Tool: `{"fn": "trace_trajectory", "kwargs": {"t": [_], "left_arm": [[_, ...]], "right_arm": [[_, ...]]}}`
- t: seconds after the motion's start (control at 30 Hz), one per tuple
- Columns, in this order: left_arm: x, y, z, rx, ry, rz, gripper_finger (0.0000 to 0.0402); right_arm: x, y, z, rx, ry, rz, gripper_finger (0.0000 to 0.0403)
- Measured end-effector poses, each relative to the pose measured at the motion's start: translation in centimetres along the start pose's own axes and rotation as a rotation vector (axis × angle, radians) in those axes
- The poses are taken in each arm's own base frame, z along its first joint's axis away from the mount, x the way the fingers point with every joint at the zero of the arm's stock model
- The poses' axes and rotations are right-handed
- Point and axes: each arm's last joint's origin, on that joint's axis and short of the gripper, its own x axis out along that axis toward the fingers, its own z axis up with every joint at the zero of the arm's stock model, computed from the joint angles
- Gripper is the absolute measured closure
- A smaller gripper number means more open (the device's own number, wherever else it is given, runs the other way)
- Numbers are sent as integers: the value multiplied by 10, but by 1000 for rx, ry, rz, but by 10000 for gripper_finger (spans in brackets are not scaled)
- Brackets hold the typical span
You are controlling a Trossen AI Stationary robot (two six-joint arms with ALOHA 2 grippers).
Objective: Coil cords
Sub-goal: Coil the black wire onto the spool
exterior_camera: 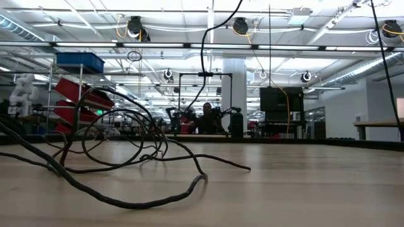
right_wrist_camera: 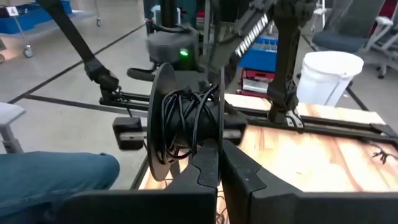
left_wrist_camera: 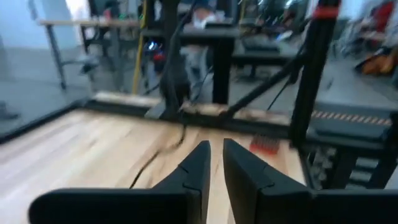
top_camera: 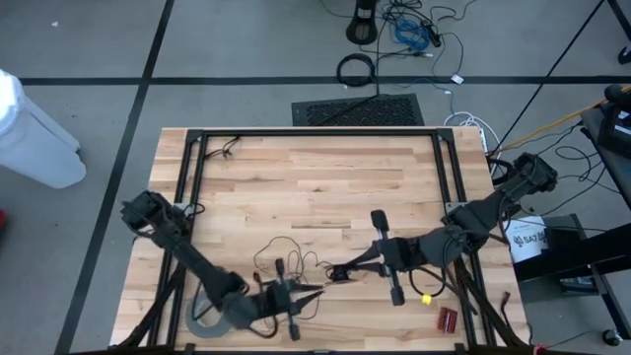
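R pincer [top_camera: 338, 273] shut on spool [right_wrist_camera: 180, 124]; L pincer [top_camera: 314, 289] nearly shut, grip unclear; loose wire [top_camera: 286, 254] at L's 11, L arm nearer

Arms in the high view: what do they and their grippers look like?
Both are dark, near-black jointed arms with bulky joint housings. The left gripper and right gripper each end in two slim, tapering black fingers in front of a crossbar. The right wrist view shows white lettering on the far arm.

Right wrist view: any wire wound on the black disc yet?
Yes. Several turns of thin dark wire sit bunched around the hub of the black disc, which the right gripper holds upright.
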Motion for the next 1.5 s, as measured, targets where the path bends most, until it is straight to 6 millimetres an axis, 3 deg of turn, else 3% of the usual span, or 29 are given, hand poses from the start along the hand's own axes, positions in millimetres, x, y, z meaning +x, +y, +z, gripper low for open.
{"fn": "trace_trajectory", "kwargs": {"t": [0.13, 0.23, 0.4, 0.5, 0.8, 1.1, 1.5], "left_arm": [[25, 15, 5, -47, -28, -68, 344], [34, 21, 8, -49, -30, -93, 315], [34, 21, 9, -50, -32, -86, 249], [30, 18, 9, -57, -35, -61, 231], [9, 4, 15, 31, -49, -43, 226], [29, 23, 6, 15, 23, 25, 226], [41, 32, 6, 14, 29, 15, 226]], "right_arm": [[-1, 0, 1, -33, -4, 0, 403], [-2, 0, 0, -48, -1, 1, 403], [-3, 0, 2, -74, -9, 5, 403], [-5, 0, 3, -68, -16, 4, 403], [-5, 2, 2, -66, -14, 7, 403], [-5, 2, 3, -65, -16, 7, 403], [-5, 1, 3, -81, -16, 0, 403]]}}
